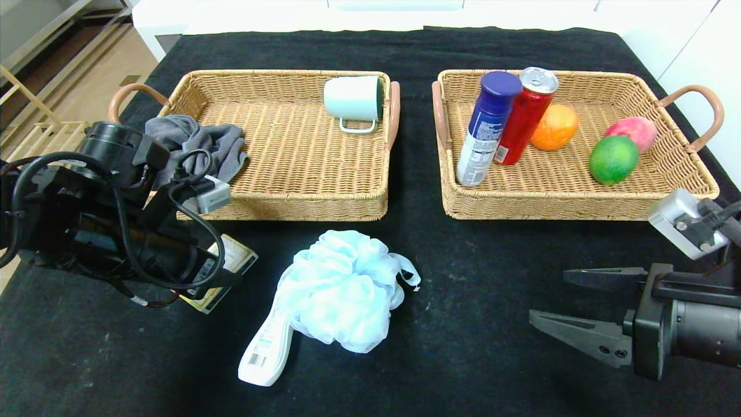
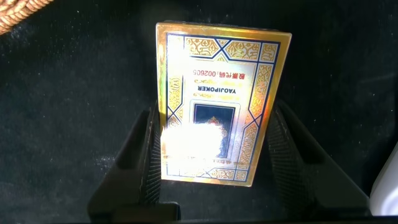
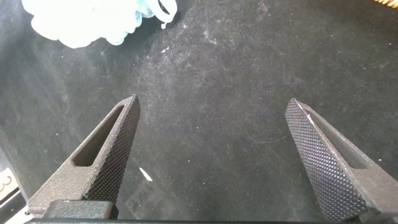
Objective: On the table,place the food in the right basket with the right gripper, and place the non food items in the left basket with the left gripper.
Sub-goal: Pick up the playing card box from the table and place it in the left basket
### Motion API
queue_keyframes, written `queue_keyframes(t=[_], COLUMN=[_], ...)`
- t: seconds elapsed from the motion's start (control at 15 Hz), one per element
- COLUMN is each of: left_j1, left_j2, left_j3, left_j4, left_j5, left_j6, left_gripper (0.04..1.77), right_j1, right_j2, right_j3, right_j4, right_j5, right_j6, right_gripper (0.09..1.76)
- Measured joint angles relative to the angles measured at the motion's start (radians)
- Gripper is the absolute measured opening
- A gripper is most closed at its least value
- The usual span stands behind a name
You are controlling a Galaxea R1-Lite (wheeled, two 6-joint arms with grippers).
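Left gripper (image 2: 214, 155) astride gold-edged card box (image 2: 219, 102) on table (image 1: 463, 324), fingers either side; actual clamp unclear. Right gripper (image 1: 570, 301) wide open, empty, parked. Food already in right basket (image 1: 579, 205). Left: box, pouf (image 1: 341, 289), white bottle (image 1: 267, 353) → left basket (image 1: 289, 205).

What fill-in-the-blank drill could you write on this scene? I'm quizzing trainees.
1. The left hand has its fingers on either side of the ____.
2. The mug lies on its side in the ____ basket.
3. The right hand over the table is ____.
4. The bath pouf partly covers the white ____.

Missing words: card box; left; open; bottle
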Motion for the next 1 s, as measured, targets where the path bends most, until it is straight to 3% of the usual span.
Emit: queue_keyframes(t=[0.4,1.0], left_j1=[-0.006,-0.001], left_j2=[-0.036,-0.204], left_j3=[-0.003,-0.047], left_j4=[0.006,-0.002], left_j5=[-0.024,-0.030], left_j6=[-0.011,-0.142], left_gripper=[1.04,1.03], right_j1=[0.001,0.003], right_j2=[0.011,0.023], right_j3=[0.003,0.003], right_j4=[0.000,0.000], right_j5=[0.000,0.000], right_j6=[0.000,0.000], right_gripper=[1.71,1.71])
